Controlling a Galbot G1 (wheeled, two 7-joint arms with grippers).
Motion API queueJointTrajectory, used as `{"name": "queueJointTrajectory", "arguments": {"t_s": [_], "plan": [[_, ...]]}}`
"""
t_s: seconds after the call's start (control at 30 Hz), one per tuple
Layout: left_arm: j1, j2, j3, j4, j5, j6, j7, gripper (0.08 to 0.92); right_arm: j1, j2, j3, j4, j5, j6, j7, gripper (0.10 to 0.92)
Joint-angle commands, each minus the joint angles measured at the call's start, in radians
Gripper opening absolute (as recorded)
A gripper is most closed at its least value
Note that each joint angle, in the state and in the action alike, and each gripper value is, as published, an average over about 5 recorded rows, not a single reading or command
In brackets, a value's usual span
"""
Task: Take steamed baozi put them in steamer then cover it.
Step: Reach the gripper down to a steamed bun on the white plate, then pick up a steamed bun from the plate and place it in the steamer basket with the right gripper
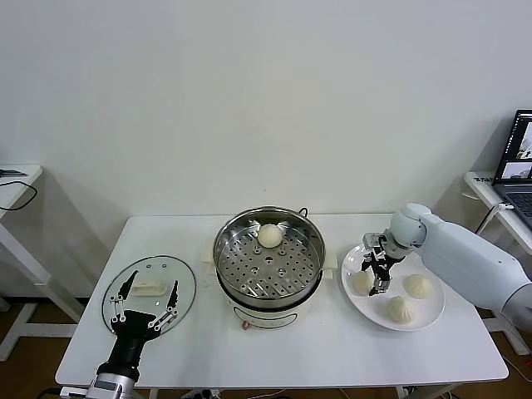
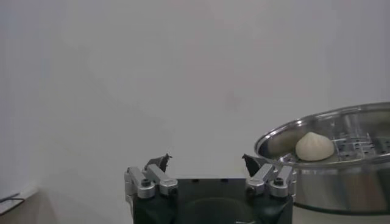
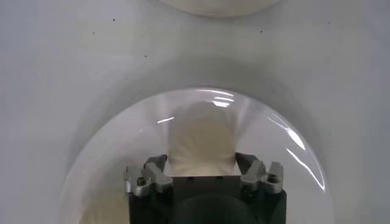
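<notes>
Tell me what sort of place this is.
Probably a lab or office test room staged as a kitchen, not a real one: a plain white table against a bare wall, a laptop on a side desk, and an electric steamer for the cooking demo.

The left arm reached up from the robot's near left side, its black wrist pointing away from the body. The left tool (image 1: 149, 293) was held high over the near left part of the desk (image 1: 332, 349), its fingers (image 2: 159, 163) spread wide apart. The right arm, a white link ending in a rounded joint, came in from the robot's right and bent downward at the wrist. The right tool (image 1: 378, 283) pointed down and its fingers (image 3: 156, 162) stood apart, not closed on anything.
</notes>
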Motion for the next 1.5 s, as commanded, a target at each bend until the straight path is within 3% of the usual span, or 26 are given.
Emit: {"name": "queueJointTrajectory", "arguments": {"t_s": [0.03,0.53,1.03,1.5], "plan": [[0.0,0.0,0.001,0.001,0.0,-0.001,0.001,0.823,-0.004,0.002,0.007,-0.002,-0.005,0.001,0.0,0.701],[0.003,0.0,0.005,-0.011,-0.001,0.002,-0.001,0.823,0.059,-0.066,-0.037,0.066,0.058,-0.01,-0.016,0.687],[0.009,0.009,0.016,-0.022,0.003,0.01,-0.005,0.823,0.663,-0.339,-0.52,0.449,0.407,-0.103,-0.028,0.687],[0.022,0.016,0.014,-0.04,0.007,0.01,-0.008,0.823,1.046,-0.189,-0.755,0.646,0.712,-0.29,0.03,0.691]]}}
